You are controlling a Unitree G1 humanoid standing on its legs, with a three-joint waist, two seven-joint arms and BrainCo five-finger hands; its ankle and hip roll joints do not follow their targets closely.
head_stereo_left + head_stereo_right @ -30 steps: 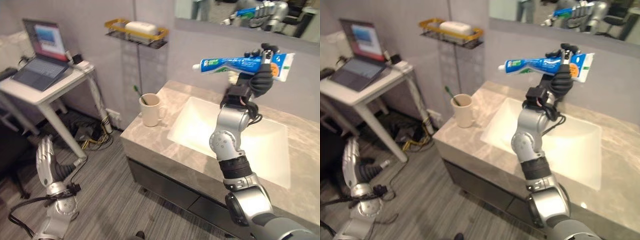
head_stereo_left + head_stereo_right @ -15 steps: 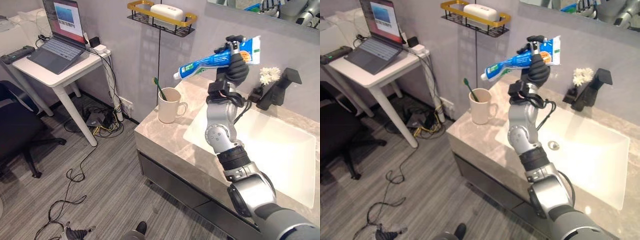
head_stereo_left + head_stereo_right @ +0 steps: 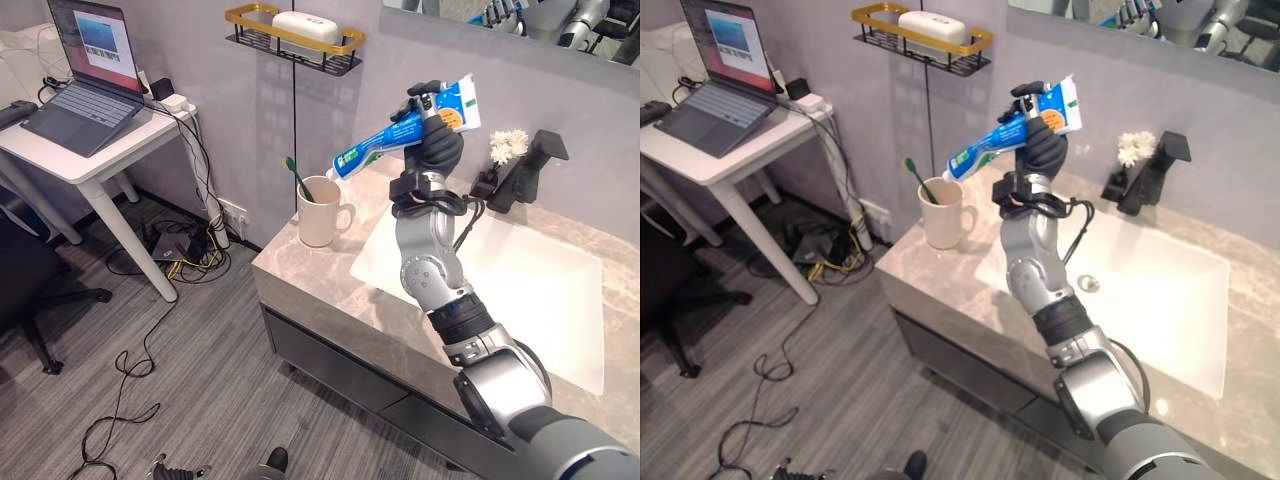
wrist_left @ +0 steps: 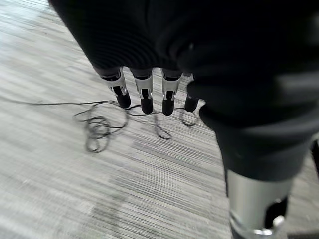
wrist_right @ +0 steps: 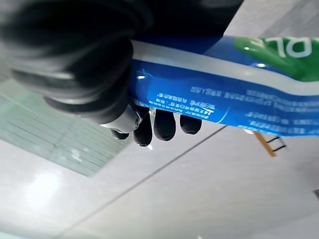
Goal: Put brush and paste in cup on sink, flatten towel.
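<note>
Right hand [image 3: 436,150] raised above the counter's left part, fingers curled round the wide end of the toothpaste tube [image 3: 400,131]; tube slanting down-left, cap end above and just right of the cup [image 3: 320,211], not inside it. In right wrist view, dark fingertips [image 5: 163,124] wrapped under the blue tube [image 5: 224,97]; rest of the hand hidden under the ribbed cover, tube's ends cut off by the frame.

Cup standing on the marble counter [image 3: 310,275] at the sink's [image 3: 520,290] left, handle toward the basin. Toothbrush [image 3: 296,177] already in the cup, green head poking out, leaning left; lower handle hidden inside.

Left hand [image 4: 149,94] down low over grey striped floor [image 4: 75,169], fingers straight and hanging side by side, nothing held; thumb sticking out of the dark cover.

Black faucet [image 3: 525,170] at the back of the basin, white flower-like item [image 3: 507,146] beside it, hard to make out. Wire shelf [image 3: 293,40] on wall holding a white soap-like block, partly screened by the gold rail. Laptop [image 3: 78,60] on white table [image 3: 95,165], cut by the left edge. Mirror [image 3: 520,20] cropped at the top, reflection unclear.
</note>
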